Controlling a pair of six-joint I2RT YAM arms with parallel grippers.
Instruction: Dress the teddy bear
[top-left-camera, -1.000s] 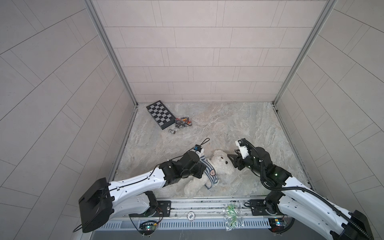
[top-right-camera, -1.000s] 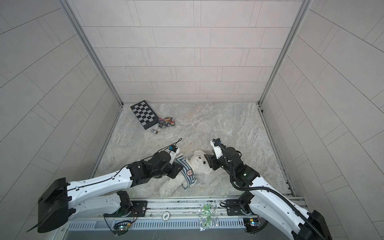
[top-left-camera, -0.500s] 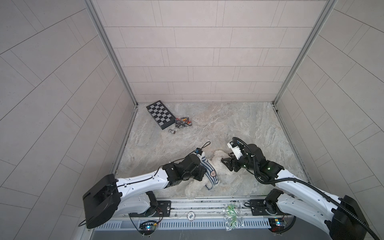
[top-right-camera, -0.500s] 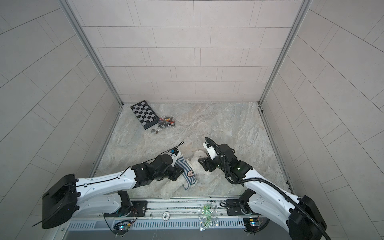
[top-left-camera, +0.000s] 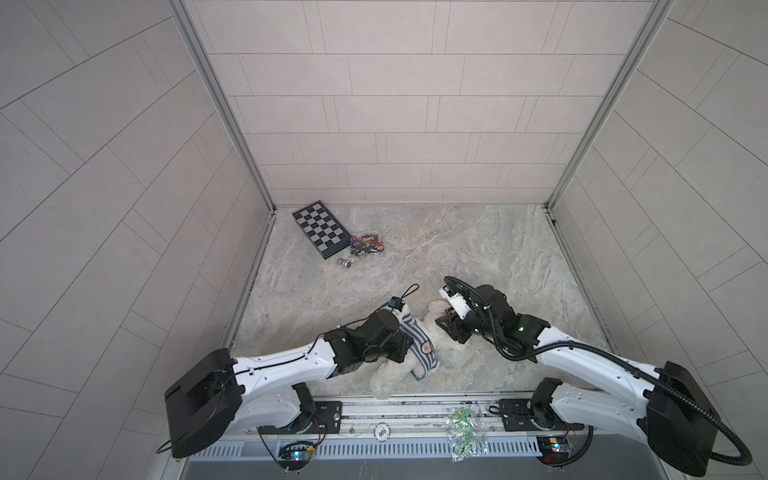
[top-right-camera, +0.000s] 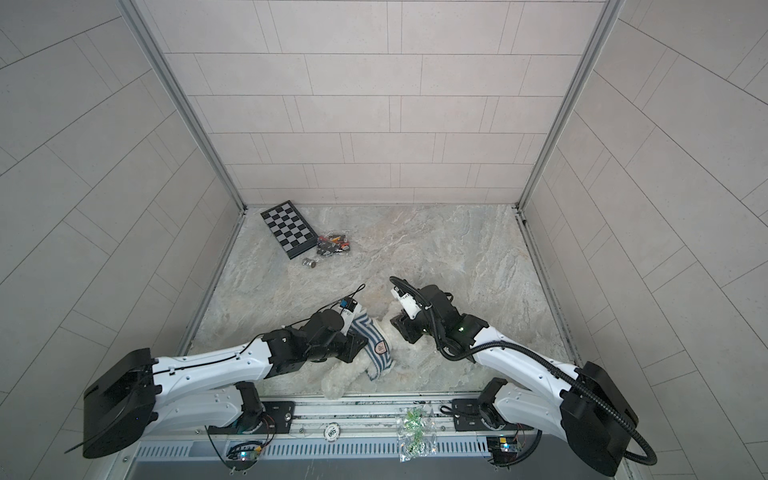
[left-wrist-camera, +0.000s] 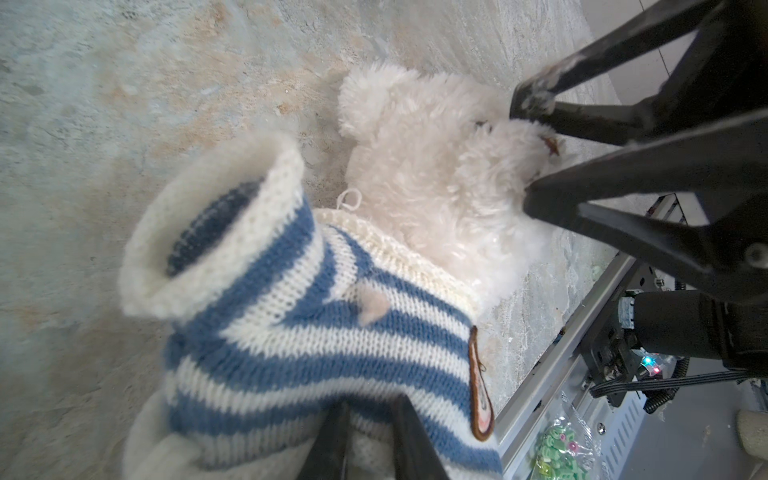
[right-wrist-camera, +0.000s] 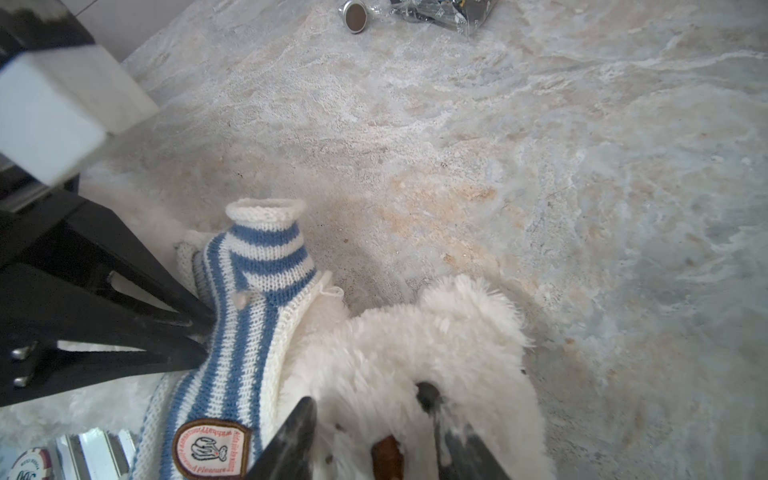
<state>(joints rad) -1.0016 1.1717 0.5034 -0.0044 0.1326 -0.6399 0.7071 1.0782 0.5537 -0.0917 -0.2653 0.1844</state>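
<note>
The teddy bear (top-left-camera: 390, 376) lies near the table's front edge in both top views, its head (left-wrist-camera: 436, 166) pointing away from the rail. A blue-and-white striped shirt (left-wrist-camera: 311, 324) with a brown-edged badge (right-wrist-camera: 212, 453) sits over its upper body; one empty sleeve (right-wrist-camera: 266, 232) stands up. My left gripper (left-wrist-camera: 368, 415) is shut on a fold of the shirt's knit (top-left-camera: 419, 351). My right gripper (right-wrist-camera: 365, 411) has its jaws pressed into the fur on both sides of the bear's muzzle, the brown nose (right-wrist-camera: 386, 453) between them. The bear's arms are hidden.
A chessboard (top-left-camera: 320, 228) lies at the back left, with a clear bag of small pieces (top-left-camera: 365, 245) and a small metal cylinder (top-left-camera: 343, 262) beside it. On the front rail (top-left-camera: 415, 409) are a bag of green bits (top-left-camera: 463, 432) and a round chip (top-left-camera: 380, 432).
My right gripper has moved left from beside the bear's head onto its face, and its jaws have narrowed around the muzzle. The left gripper has kept its hold on the shirt.
</note>
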